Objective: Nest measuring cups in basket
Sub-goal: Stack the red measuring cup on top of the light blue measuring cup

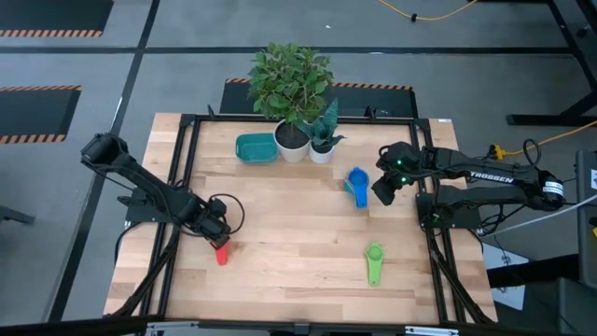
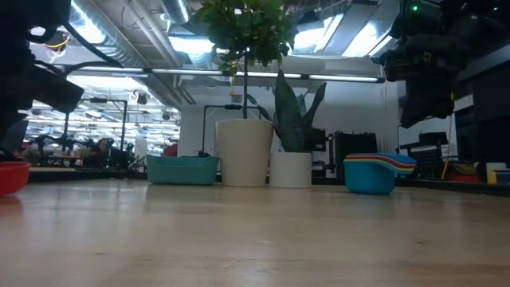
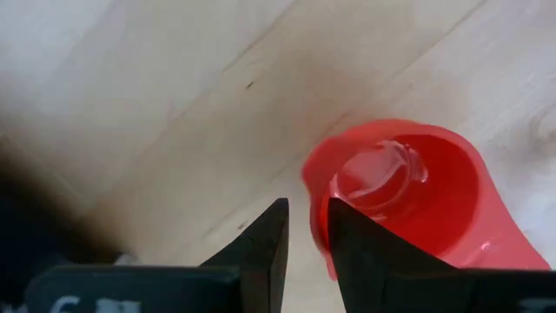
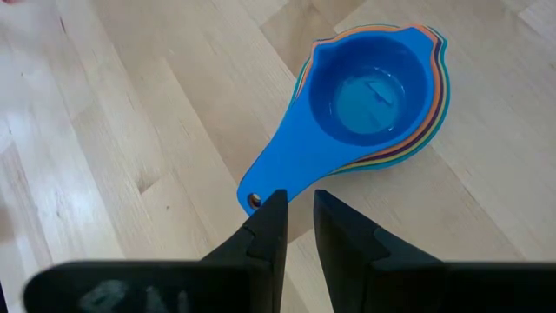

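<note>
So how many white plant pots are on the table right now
2. The larger white pot holds the leafy plant at the table's far edge, beside the teal basket. The smaller white pot stands right beside it, on its other side.
</note>
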